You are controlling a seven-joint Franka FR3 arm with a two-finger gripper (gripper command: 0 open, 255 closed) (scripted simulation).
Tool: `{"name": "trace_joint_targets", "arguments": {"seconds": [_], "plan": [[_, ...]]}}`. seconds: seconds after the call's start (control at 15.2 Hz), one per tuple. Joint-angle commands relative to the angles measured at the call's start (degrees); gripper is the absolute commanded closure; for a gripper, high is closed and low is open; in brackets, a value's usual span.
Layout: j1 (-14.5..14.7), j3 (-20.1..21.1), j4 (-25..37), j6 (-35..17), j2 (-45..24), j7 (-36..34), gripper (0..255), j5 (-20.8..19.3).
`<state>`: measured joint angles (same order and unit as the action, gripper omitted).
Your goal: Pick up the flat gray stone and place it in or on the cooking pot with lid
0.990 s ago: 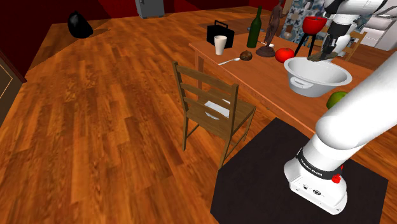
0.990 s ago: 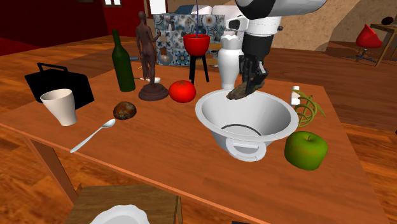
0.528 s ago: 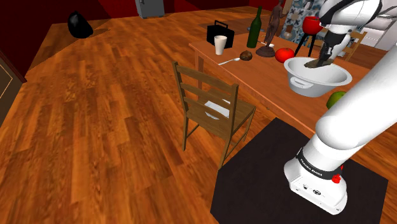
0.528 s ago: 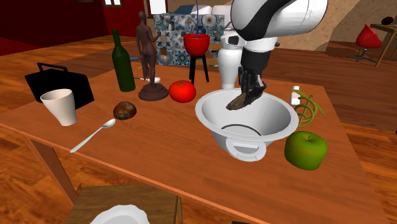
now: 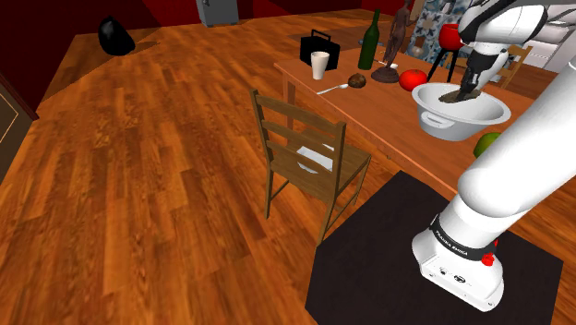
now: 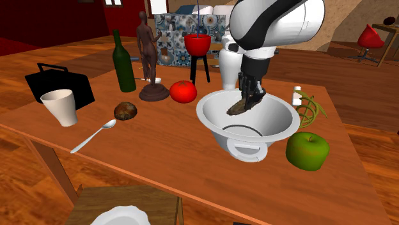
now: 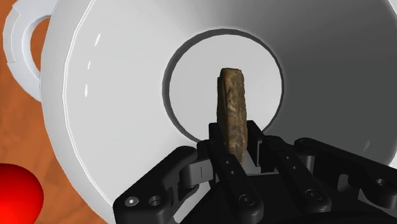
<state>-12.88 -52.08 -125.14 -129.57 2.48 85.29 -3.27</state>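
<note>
A glossy reddish-brown plank floor (image 5: 157,185) covers most of the shoulder view. Dark red walls (image 5: 162,9) close off the upper left, with a grey cabinet (image 5: 217,11) at the top edge and a dark door (image 5: 11,102) at the left edge. A slat-backed wooden chair (image 5: 309,157) stands at centre, its seat toward the long wooden counter (image 5: 374,100) at upper right. A black mat (image 5: 378,240) lies at lower right. In the second exterior view, a blue-patterned tiled cabinet (image 6: 176,32) stands behind the counter at top centre.

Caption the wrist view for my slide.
The tool clasps a flat brownish stone edge-on, pointing into the white pot.
</note>
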Motion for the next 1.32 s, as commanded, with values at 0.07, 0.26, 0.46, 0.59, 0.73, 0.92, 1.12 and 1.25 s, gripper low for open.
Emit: {"name": "trace_joint_targets", "arguments": {"seconds": [0.07,0.26,0.46,0.59,0.73,0.92,1.12,1.25], "plan": [[0.0,0.0,0.0,0.0,0.0,0.0,255,0.0],[0.0,0.0,0.0,0.0,0.0,0.0,0,0.0],[0.0,0.0,0.0,0.0,0.0,0.0,0,0.0],[0.0,0.7,1.7,3.9,3.2,-2.2,0,-3.0],[-0.1,1.6,3.5,7.4,5.7,-3.7,0,-5.0],[-0.2,1.7,3.5,7.4,5.6,-3.6,0,-5.0],[-0.2,1.7,3.5,7.4,5.6,-3.6,0,-5.0],[-0.2,1.7,3.5,7.4,5.6,-3.6,0,-5.0]]}}
